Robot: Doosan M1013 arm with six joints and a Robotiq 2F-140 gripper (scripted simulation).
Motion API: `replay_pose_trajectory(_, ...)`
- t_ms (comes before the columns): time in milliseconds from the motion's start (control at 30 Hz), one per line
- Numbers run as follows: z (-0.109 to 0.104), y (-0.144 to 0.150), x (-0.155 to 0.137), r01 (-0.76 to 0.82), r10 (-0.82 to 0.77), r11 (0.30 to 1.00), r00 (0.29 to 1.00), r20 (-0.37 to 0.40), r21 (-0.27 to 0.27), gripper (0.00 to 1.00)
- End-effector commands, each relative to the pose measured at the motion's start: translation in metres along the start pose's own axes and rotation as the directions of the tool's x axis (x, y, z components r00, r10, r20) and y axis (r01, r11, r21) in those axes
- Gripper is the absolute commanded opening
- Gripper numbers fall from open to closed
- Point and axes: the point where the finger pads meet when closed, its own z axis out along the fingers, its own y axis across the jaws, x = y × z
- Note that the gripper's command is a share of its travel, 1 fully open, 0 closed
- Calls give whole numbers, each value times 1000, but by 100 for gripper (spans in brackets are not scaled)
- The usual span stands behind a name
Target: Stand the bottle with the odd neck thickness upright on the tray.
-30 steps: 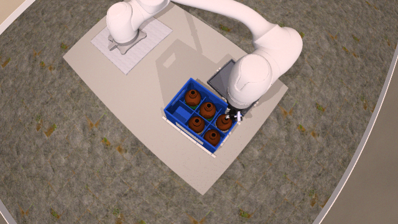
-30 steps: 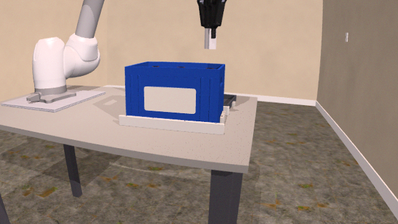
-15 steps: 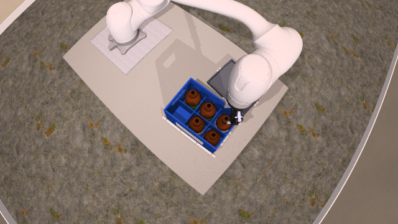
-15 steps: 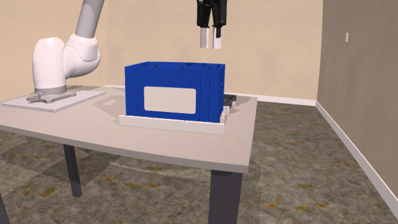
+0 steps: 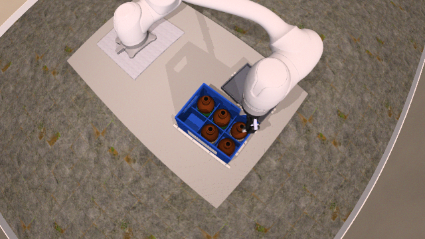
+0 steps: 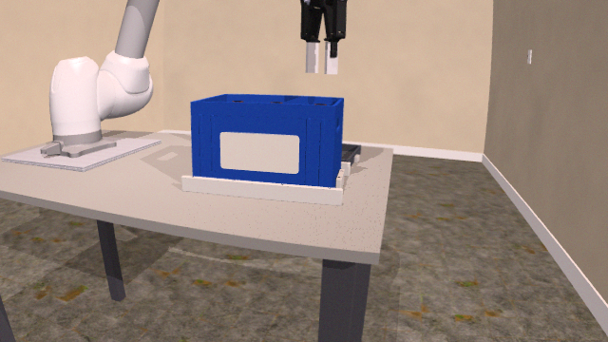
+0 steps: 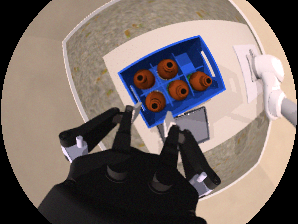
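Above the end of the surface (image 5: 139, 109) (image 6: 266, 218) (image 7: 230, 45) away from the arm's foot, here hangs the pincer (image 5: 249, 127) (image 6: 321, 73) (image 7: 153, 112), pointing down, its two pale fingers partly spread with nothing between them! It's higher than the blue crate (image 5: 186, 127) (image 6: 206, 142) (image 7: 160, 55), and from overhead it overlaps the crate's side nearest the bottle at the outer end of the tray-side row (image 5: 239, 130) (image 7: 155, 101).

Look at the line-up: five brown bottles, all upright in the crate, one to a compartment. That end bottle shares its row with the middle bottle (image 5: 222, 117) (image 7: 178, 90) and the far bottle (image 5: 206, 104) (image 7: 201, 81). Across the divider stand two more, the second-row middle bottle (image 5: 210, 133) (image 7: 167, 69) and the second-row end bottle (image 5: 226, 147) (image 7: 144, 79); the sixth compartment is vacant. Which neck is the odd one? Can't tell from these views.

Down on the surface, the crate sits level, a white strip (image 5: 199, 144) (image 6: 261, 189) along its long side. Just beside it, towards the right-hand corner seen from overhead, lies the dark tray (image 5: 237, 83) (image 6: 351, 151) (image 7: 199, 127), partly hidden by the white arm (image 5: 295, 43) (image 6: 76, 95) (image 7: 270, 70), and no bottle shows on it!

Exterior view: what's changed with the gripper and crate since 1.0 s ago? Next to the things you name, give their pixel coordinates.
The gripper's (image 5: 250, 128) (image 6: 321, 73) (image 7: 154, 111) fingers nearly overlapped then; now they stand side by side with a gap, seemingly from a wrist turn; I can't rule out some opening. Nothing was taken hold of or let go. The crate (image 5: 189, 100) (image 6: 209, 119) (image 7: 216, 70) and five bottles (image 5: 222, 119) (image 6: 276, 103) (image 7: 178, 90) look unmoved.
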Motion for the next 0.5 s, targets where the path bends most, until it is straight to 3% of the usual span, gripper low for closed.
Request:
replay_pose_trajectory(0,0,0,0,0,0,1000,1000,0,0,38)
replay_pose_trajectory(467,3,0,0,0,0,1000,1000,0,0,38)
